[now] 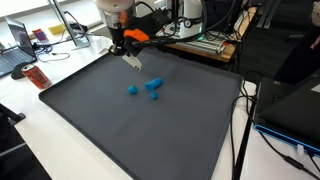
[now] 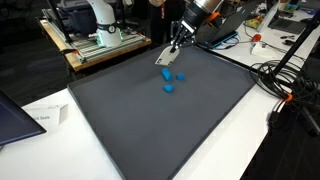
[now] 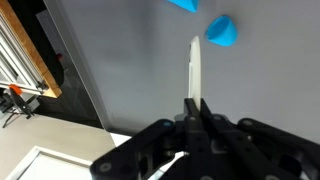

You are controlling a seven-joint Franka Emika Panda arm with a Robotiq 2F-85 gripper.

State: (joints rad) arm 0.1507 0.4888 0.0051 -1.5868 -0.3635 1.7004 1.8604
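My gripper (image 3: pixel 197 103) is shut on a flat white blade (image 3: pixel 195 68) that sticks out ahead of the jaws. In both exterior views the gripper (image 1: pixel 124 50) (image 2: pixel 174 45) hangs over the far part of a dark grey mat (image 1: pixel 120 130) (image 2: pixel 150 130), with the blade (image 1: pixel 131 61) (image 2: pixel 166 56) slanting down toward it. Three small blue pieces (image 1: pixel 132 89) (image 1: pixel 154 85) (image 2: pixel 168 88) lie on the mat just beyond the blade's tip. In the wrist view, one blue piece (image 3: pixel 221 31) sits right of the tip and another (image 3: pixel 184 5) is cut off by the top edge.
The mat lies on a white table (image 1: pixel 40 130). A laptop (image 1: pixel 14 45) and a red can (image 1: pixel 37 77) sit near one mat corner. Cables (image 2: pixel 285 85) trail beside the mat. A wooden bench with equipment (image 2: pixel 100 40) stands behind. A paper sheet (image 2: pixel 45 117) lies on the table.
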